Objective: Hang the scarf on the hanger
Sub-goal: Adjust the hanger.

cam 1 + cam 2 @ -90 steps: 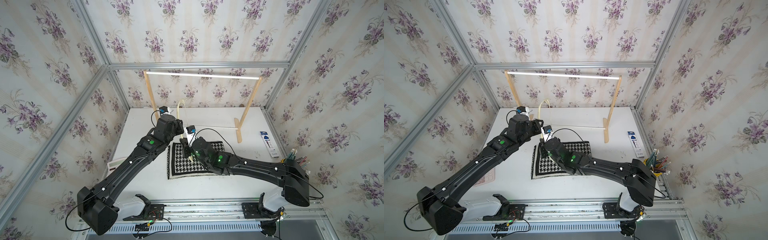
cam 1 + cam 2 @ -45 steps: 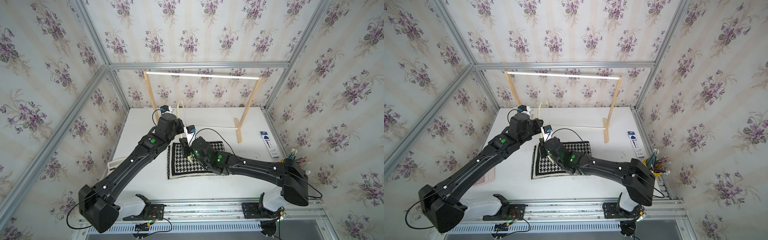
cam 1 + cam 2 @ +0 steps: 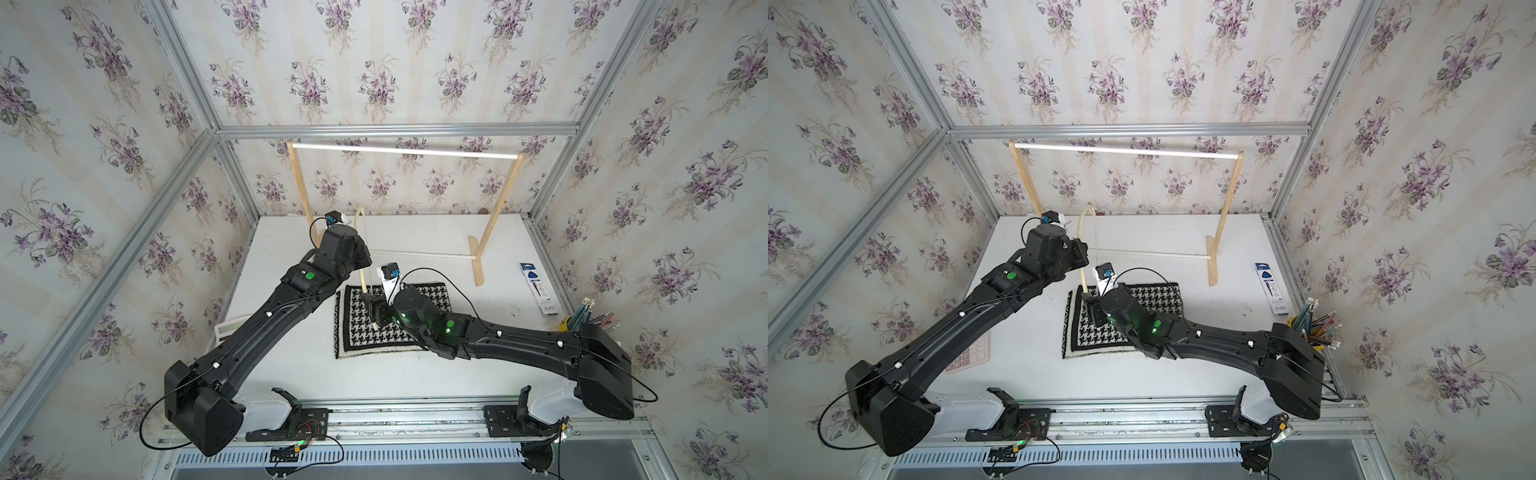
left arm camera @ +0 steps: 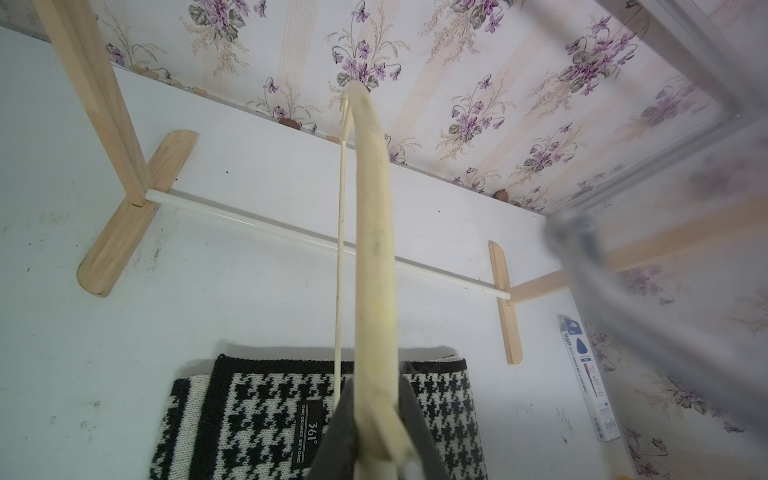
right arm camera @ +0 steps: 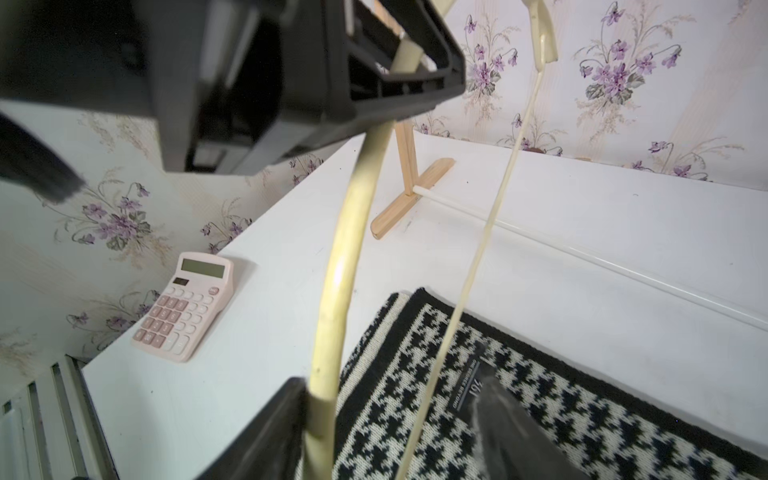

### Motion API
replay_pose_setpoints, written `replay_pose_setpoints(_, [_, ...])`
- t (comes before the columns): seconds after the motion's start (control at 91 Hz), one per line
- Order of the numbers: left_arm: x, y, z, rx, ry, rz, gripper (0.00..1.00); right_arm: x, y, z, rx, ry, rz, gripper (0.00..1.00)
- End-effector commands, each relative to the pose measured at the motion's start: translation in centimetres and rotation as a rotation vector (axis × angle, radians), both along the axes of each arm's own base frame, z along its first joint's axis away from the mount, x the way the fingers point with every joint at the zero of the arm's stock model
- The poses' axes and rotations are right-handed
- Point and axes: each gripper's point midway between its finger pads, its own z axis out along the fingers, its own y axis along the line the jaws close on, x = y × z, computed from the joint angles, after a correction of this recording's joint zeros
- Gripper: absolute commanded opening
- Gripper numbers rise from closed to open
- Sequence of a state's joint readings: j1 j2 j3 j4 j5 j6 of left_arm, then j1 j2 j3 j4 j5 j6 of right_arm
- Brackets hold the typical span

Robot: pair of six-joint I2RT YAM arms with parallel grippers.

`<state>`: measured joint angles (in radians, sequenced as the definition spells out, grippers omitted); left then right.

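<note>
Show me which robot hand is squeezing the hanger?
The left gripper: its jaws are shut tight on the cream hanger, on its thick curved arm. The right gripper only has its jaws wide open around the hanger, above the houndstooth scarf.

Near mid-frame in both top views, the left gripper (image 4: 376,415) has clamped onto the hanger (image 4: 370,208), while the right gripper (image 5: 390,424) has spread its jaws wide around it.

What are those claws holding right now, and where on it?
The left gripper clamps the hanger on its thick curved body; the right gripper is open, holding nothing.
</note>
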<state>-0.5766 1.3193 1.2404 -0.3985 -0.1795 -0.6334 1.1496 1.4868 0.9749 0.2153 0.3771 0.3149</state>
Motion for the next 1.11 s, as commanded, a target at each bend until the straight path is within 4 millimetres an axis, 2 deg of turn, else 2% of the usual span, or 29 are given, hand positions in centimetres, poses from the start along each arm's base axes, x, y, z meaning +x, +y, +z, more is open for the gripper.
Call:
replay_pose_setpoints(0.0, [0.0,-0.2,0.0,0.017,-0.001,-0.020,0.00,-0.9,-1.2,-0.9,-0.010,0.037,0.009,0.80])
replay_pose_setpoints(0.077, [-0.2,-0.5,-0.4,0.021,0.023,-0.043,0.00,-1.2,-3.8,-1.8,-0.019,0.066,-0.057,0.80])
replay_pose_setpoints(0.253, [-0.8,-1.4,-0.9,0.042,0.122,-0.131,0.00,-0.8,-11.9,-3.3,0.061,0.206,-0.247,0.79])
replay_pose_setpoints(0.341, [-1.1,-1.4,-1.0,0.061,0.157,-0.159,0.00,0.1,-15.1,-4.3,0.147,0.280,-0.296,0.78])
replay_pose_setpoints(0.484, [-1.5,-1.4,-1.6,0.046,0.183,-0.178,0.00,2.6,-20.1,-8.0,0.193,0.439,-0.392,0.77])
replay_pose_setpoints(0.56, [-1.7,-1.2,-2.2,0.042,0.193,-0.166,0.00,3.4,-21.3,-9.5,0.207,0.493,-0.419,0.76])
replay_pose_setpoints(0.615, [-1.7,-1.0,-2.7,0.032,0.198,-0.148,0.00,3.7,-21.5,-10.5,0.187,0.515,-0.428,0.76])
replay_pose_setpoints(0.648, [-1.8,-1.0,-3.1,0.018,0.204,-0.136,0.00,4.3,-22.6,-11.1,0.181,0.522,-0.470,0.75])
replay_pose_setpoints(0.725, [-1.9,-1.4,-4.1,-0.034,0.223,-0.118,0.00,4.6,-22.6,-12.0,0.169,0.539,-0.478,0.74])
replay_pose_setpoints(0.879, [-2.5,-2.6,-6.3,-0.109,0.251,-0.078,0.00,4.8,-22.5,-12.4,0.174,0.536,-0.478,0.73])
replay_pose_setpoints(1.099, [-4.0,-4.8,-5.6,-0.087,0.108,-0.029,0.00,5.0,-22.4,-12.7,0.170,0.521,-0.471,0.73])
